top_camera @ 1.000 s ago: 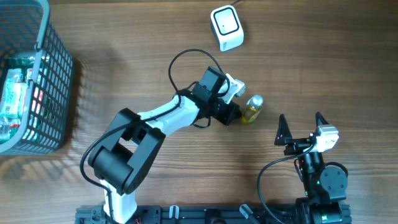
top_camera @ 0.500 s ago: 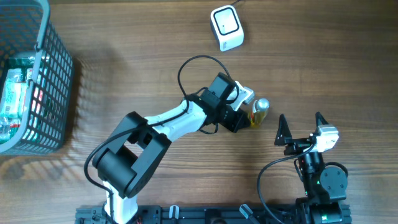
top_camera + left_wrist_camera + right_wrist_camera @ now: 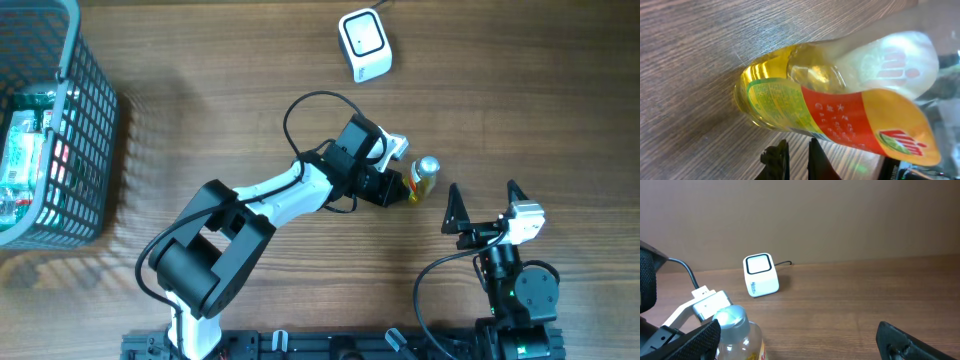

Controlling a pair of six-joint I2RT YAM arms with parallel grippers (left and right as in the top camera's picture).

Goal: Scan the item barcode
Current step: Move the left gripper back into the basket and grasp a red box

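The left gripper (image 3: 404, 186) is closed right beside the small bottle (image 3: 427, 166), which has yellow liquid inside and a silver cap. The gripper holds nothing, and the bottle stands close to upright, its long axis pointing up with the cap on top. I cannot tell whether its bottom touches the table (image 3: 200, 100). In the left wrist view the orange and yellow label fills the picture, but no barcode is clear to me there.

From this gripper the white scanner (image 3: 364, 44) lies farther away from the robot and a little to the left, well apart from the bottle. Its reading window faces up.

The right gripper (image 3: 484, 195) has its jaws wide and holds nothing, near its own base. The left arm is nearer to the scanner.
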